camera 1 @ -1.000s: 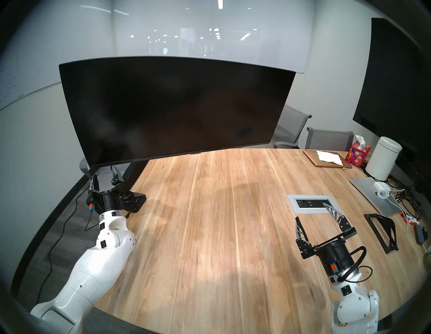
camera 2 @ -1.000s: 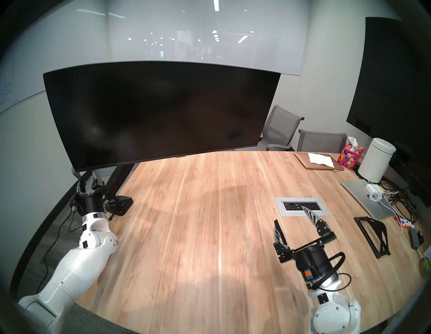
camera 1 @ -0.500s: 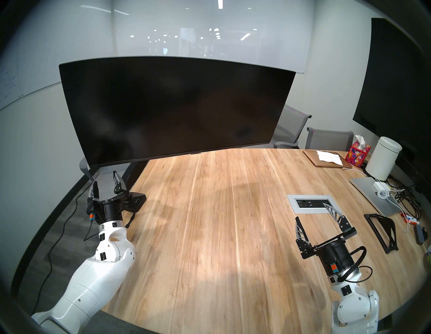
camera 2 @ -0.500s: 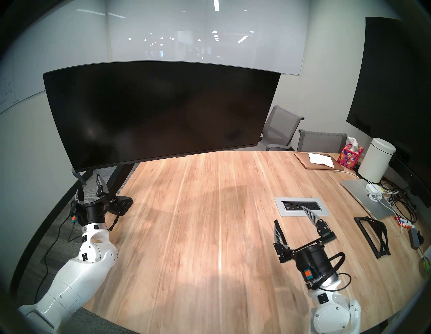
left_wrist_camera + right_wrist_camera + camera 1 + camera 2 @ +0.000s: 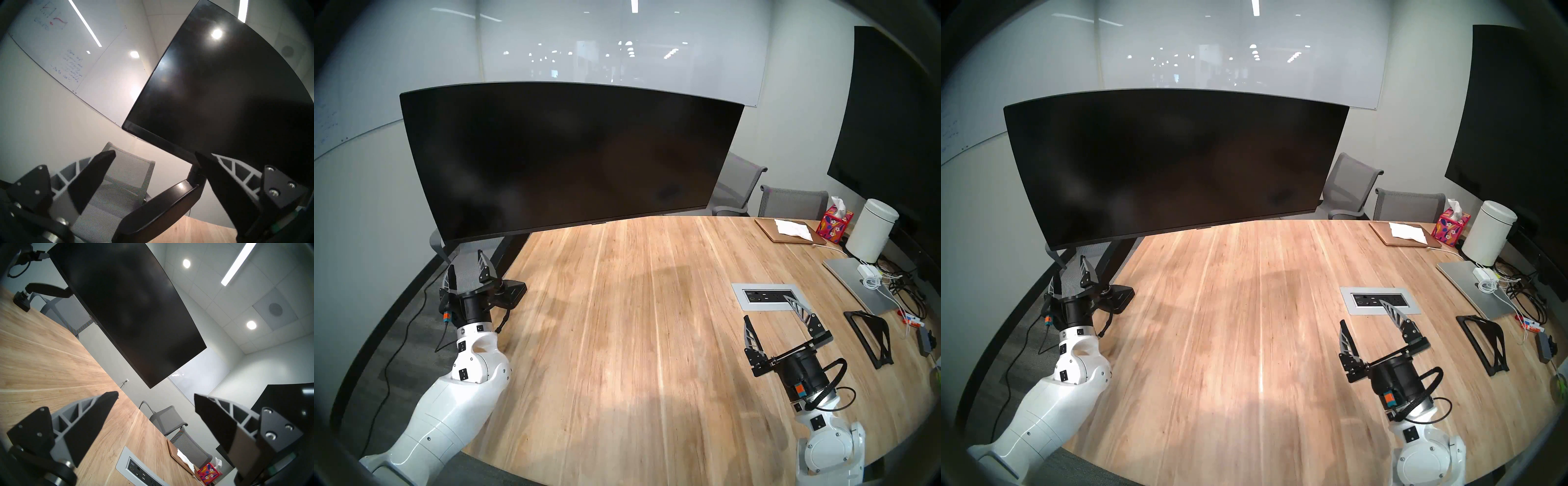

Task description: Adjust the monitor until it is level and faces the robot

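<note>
Two pincers are spread and empty, and the monitor (image 5: 572, 159) hangs between them and the far wall, so every place below is given from that screen. Below its lower left corner, the left pincer (image 5: 467, 268) hovers with fingers parted, just beside the corner but apart from it, with the black mount arm (image 5: 163, 200) and its clamp base (image 5: 512, 292) close at its right. That screen sits skewed: its left end dips low while its right end rides higher, so it does not look level. To do this step well, I judge the left pincer should close on the bottom bezel near that low corner and lift gently, avoiding the glass face and the mount arm. Right of the screen and well apart from it, the right pincer (image 5: 772, 314) waits wide over the wooden surface (image 5: 636, 322), near the power outlet panel (image 5: 767, 296); it could steady the high end.
</note>
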Action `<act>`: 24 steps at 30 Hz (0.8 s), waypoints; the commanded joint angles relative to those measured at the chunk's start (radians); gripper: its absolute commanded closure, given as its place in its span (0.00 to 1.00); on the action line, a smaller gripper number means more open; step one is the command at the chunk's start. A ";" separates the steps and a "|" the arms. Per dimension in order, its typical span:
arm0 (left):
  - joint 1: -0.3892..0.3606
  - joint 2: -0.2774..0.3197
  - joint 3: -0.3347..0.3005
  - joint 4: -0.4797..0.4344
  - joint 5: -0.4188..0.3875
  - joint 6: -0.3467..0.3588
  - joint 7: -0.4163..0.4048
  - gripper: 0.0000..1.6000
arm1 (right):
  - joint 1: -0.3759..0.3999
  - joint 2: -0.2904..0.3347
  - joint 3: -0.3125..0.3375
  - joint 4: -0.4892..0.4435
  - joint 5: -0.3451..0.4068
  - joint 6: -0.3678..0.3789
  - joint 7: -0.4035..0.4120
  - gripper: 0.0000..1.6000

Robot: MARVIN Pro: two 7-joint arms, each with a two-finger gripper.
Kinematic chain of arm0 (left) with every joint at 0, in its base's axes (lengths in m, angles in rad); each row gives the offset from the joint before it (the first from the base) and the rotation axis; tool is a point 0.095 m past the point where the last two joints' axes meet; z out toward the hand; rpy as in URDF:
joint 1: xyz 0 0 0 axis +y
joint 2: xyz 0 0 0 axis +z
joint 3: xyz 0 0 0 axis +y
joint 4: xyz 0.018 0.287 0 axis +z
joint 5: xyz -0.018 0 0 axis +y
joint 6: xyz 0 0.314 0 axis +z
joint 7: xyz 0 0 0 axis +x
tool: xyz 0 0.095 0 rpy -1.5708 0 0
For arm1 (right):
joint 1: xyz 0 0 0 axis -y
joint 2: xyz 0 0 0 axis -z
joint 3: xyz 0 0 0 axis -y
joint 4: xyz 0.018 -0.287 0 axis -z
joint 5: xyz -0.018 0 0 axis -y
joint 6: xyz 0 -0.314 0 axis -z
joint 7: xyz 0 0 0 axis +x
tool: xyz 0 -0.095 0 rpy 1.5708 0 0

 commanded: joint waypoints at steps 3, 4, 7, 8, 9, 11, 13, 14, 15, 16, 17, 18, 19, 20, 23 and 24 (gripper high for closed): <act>-0.003 0.006 -0.006 -0.007 0.042 -0.025 -0.007 0.00 | 0.001 -0.002 0.000 -0.021 0.007 -0.001 -0.003 0.00; 0.001 0.006 -0.007 -0.004 0.046 -0.031 -0.009 0.00 | 0.001 -0.002 0.000 -0.022 0.007 -0.001 -0.003 0.00; 0.013 0.003 -0.011 0.007 0.080 -0.055 -0.008 0.00 | 0.001 -0.002 0.000 -0.021 0.007 -0.001 -0.003 0.00; 0.019 0.003 -0.013 0.001 0.074 -0.055 -0.006 0.00 | 0.001 -0.002 0.000 -0.021 0.007 -0.001 -0.003 0.00; 0.022 -0.001 -0.017 0.003 0.088 -0.060 -0.001 0.00 | 0.001 -0.002 0.000 -0.021 0.007 -0.001 -0.003 0.00; 0.026 0.000 -0.019 0.009 0.110 -0.060 -0.004 0.00 | 0.001 -0.002 0.000 -0.021 0.007 -0.001 -0.003 0.00; 0.032 -0.004 -0.023 0.012 0.137 -0.060 -0.002 0.00 | 0.001 -0.002 0.000 -0.021 0.007 -0.001 -0.003 0.00; 0.034 -0.007 -0.025 0.013 0.145 -0.060 -0.001 0.00 | 0.001 -0.002 0.000 -0.021 0.007 -0.001 -0.003 0.00; 0.038 -0.009 -0.027 0.006 0.142 -0.060 0.001 0.00 | 0.001 -0.002 0.000 -0.021 0.007 -0.001 -0.003 0.00; 0.041 -0.015 -0.035 0.005 0.169 -0.060 0.000 0.00 | 0.001 -0.002 0.000 -0.021 0.007 -0.001 -0.003 0.00; 0.045 -0.017 -0.038 -0.002 0.178 -0.060 0.003 0.00 | 0.001 -0.002 0.000 -0.021 0.007 -0.001 -0.003 0.00; 0.048 -0.019 -0.041 -0.009 0.185 -0.060 0.005 0.00 | 0.002 -0.002 0.000 -0.021 0.007 -0.001 -0.003 0.00; 0.052 -0.024 -0.050 -0.011 0.211 -0.060 -0.002 0.00 | 0.002 -0.002 0.000 -0.021 0.006 -0.001 -0.003 0.00; 0.056 -0.025 -0.051 -0.018 0.212 -0.060 -0.006 0.00 | 0.002 -0.002 0.000 -0.021 0.006 -0.001 -0.003 0.00; 0.057 -0.036 -0.059 -0.017 0.228 -0.060 -0.003 0.00 | 0.002 -0.002 0.000 -0.021 0.007 -0.001 -0.003 0.00; 0.057 -0.038 -0.061 -0.016 0.231 -0.060 -0.003 0.00 | 0.002 -0.002 0.000 -0.021 0.007 -0.001 -0.003 0.00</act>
